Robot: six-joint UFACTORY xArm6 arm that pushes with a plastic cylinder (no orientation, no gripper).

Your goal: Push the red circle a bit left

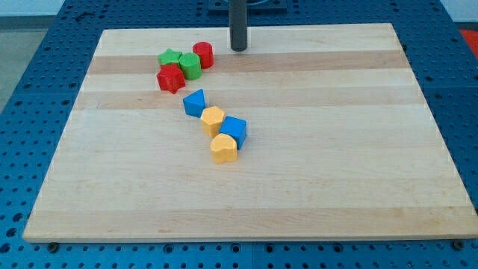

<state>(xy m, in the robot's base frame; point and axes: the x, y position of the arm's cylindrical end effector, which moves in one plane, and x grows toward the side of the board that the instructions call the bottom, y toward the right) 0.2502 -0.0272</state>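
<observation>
Camera view shows the red circle [203,54] near the top edge of the wooden board [314,179], and every place here is given from that block. The arm ends in a bare dark rod with nothing to spread or pinch; its tip [238,49] rests on the board just to the view's right of the red circle, apart from it, with a strip of bare wood between. The step in hand appears to be the approach: the tip is lined up on the correct side, and contact is not yet made. The next move likely calls for a short, level slide toward the view's left, stopping soon after the block shifts. What stands in the way is the green circle [190,65], touching the red circle at its lower left, with the green star [169,57] and the red star [170,77] beyond; a long push would probably shove them too. Farther toward the view's bottom lie the blue triangle [195,101], yellow hexagon [213,119], blue cube [234,129] and yellow heart [223,148], well clear.
</observation>
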